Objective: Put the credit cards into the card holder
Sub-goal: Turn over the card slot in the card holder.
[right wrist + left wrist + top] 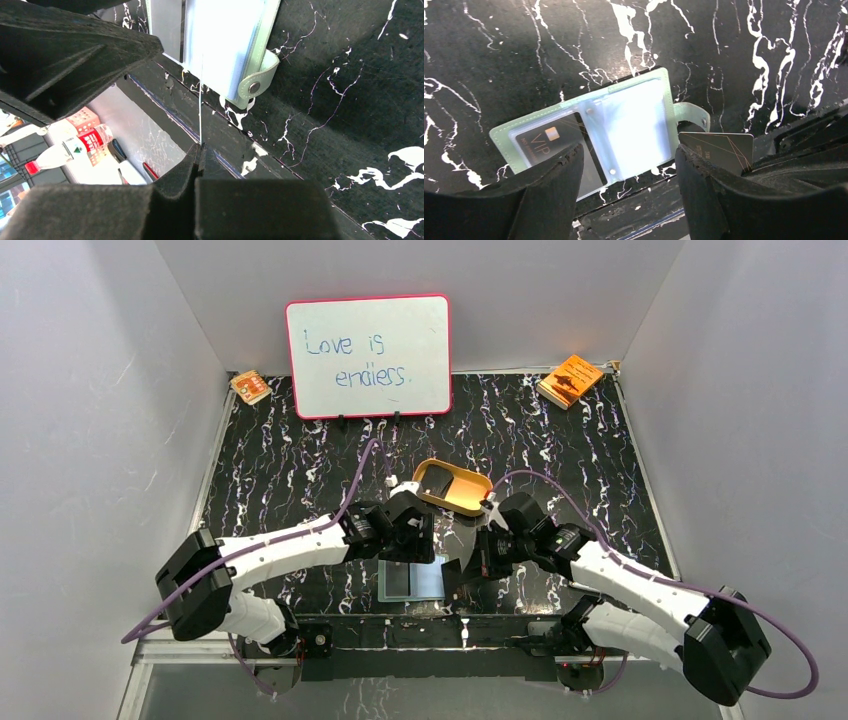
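Left gripper [626, 165] gapes empty over the open wallet [634, 120] at the table's [300, 460] near edge; right gripper [200, 150] pinches a card [719, 147] beside it.

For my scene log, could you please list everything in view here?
table: one, black marbled, under everything
whiteboard: one, pink-framed, back centre
booklets: two, orange, back corners
tray: one, gold, centre
holder: one, green, open, near edge
cards: several, dark; one in holder's left pocket, another held beside its strap
left gripper: one, black, open above holder
right gripper: one, black, shut on card
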